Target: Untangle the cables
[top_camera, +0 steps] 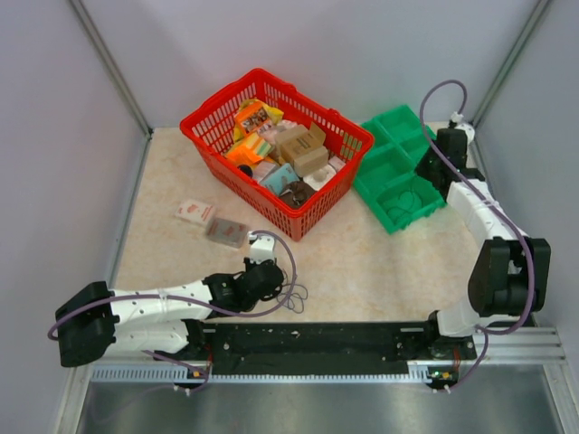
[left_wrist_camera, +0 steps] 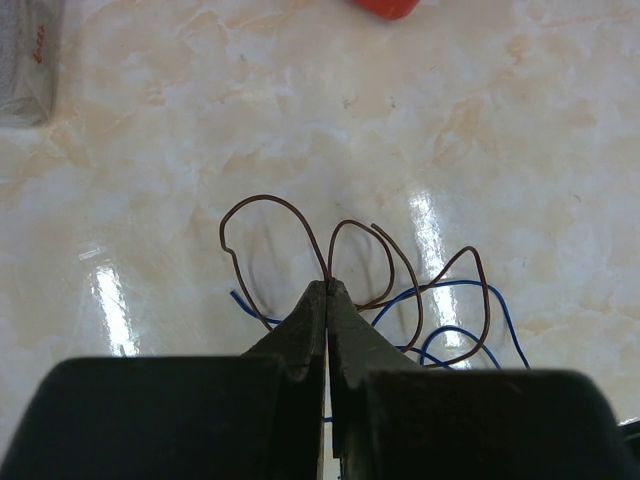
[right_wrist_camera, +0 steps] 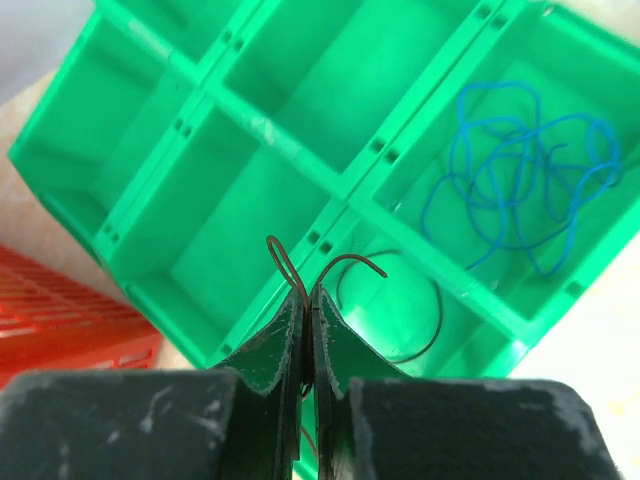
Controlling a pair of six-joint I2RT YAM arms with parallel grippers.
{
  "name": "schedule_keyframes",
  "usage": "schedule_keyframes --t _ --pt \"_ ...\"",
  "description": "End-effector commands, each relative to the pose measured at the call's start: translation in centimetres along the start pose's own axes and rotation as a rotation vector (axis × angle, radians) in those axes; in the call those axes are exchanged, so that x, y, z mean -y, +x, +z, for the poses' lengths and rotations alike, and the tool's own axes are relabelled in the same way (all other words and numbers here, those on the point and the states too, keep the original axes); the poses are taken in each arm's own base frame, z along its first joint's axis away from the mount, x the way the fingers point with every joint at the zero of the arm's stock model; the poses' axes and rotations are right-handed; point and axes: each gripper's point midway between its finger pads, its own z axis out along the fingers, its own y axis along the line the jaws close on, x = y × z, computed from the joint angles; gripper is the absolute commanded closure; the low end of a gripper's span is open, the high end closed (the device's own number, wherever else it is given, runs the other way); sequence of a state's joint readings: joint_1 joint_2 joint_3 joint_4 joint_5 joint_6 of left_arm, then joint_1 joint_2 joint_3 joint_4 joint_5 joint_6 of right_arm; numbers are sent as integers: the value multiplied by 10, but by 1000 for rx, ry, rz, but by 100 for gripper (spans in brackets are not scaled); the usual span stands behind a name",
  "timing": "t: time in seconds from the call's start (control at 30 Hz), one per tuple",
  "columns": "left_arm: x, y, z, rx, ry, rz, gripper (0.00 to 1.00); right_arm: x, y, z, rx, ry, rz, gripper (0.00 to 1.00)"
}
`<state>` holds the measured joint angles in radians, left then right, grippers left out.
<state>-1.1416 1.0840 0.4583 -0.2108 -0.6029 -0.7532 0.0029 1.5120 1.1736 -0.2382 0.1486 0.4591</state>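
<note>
Left gripper [left_wrist_camera: 328,287] is clenched. Its tips pinch a brown wire [left_wrist_camera: 265,197] at the spot where two of its loops meet. The loops fan out past the tips, one left and one right. A blue wire [left_wrist_camera: 455,283] is threaded through the right-hand loops and lies on the table [left_wrist_camera: 500,120], just right of the tips. Whether the blue one is also caught between the tips I cannot tell. In the top view this tangle is on the table in front of the red basket [top_camera: 237,183], on the side nearer the arm bases and well apart from it.

Right gripper [right_wrist_camera: 307,292] is clenched too, grasping a second brown wire [right_wrist_camera: 350,257]. Two short hooked ends stick up, one on each side of the tips, and the rest curves down in a loop into the compartment of the green tray [right_wrist_camera: 262,128] right under the tips. Cannot tell if that loop rests on the compartment floor. A blue bundle [right_wrist_camera: 520,165] lies loose in the neighbouring compartment. The other compartments in view show only green floor. The tray is just to the right of the red basket, but contact is unclear.

The red basket is full of small boxes and packets. Two flat packets [top_camera: 210,221] lie on the table just left of the basket's near corner.
</note>
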Motion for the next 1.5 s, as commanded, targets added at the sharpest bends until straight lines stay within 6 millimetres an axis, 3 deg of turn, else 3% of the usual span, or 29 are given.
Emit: schedule_keyframes --t 0.0,0.13,0.27,0.43,0.6,0.7,0.77,0.87,1.0,1.13,1.23,1.3,1.47 --pt "4 -12 -1 40 9 -29 100 -13 48 5 -112 -1 -66 100" --pt "4 -12 -1 37 12 -25 100 2 76 14 -176 94 -54 100" --pt "4 -12 -1 39 13 -29 100 24 81 14 -167 206 -56 99" --pt "5 -12 -1 36 16 -24 100 22 77 24 -188 209 -113 94" --pt "5 -12 -1 34 15 -21 100 5 61 26 -217 154 -183 69" --pt "5 -12 -1 35 14 -23 100 5 55 15 -238 160 -209 48" --pt "5 -12 -1 35 14 -23 100 5 51 -1 -218 150 -216 42" --pt "5 -12 0 33 14 -22 100 6 52 -25 -198 123 -215 40" --pt "6 -12 0 30 12 -18 100 -7 74 -56 -217 37 -247 39" --pt "6 -11 1 29 10 -14 100 -39 95 -96 -205 -93 -300 37" --pt "5 -12 0 31 10 -18 100 -62 138 -130 -271 -231 -292 37" --pt "5 -12 0 31 8 -20 100 -66 162 -153 -281 -281 -282 37" --pt "6 -12 1 26 2 -20 100 -74 256 -196 -447 -477 -242 37"
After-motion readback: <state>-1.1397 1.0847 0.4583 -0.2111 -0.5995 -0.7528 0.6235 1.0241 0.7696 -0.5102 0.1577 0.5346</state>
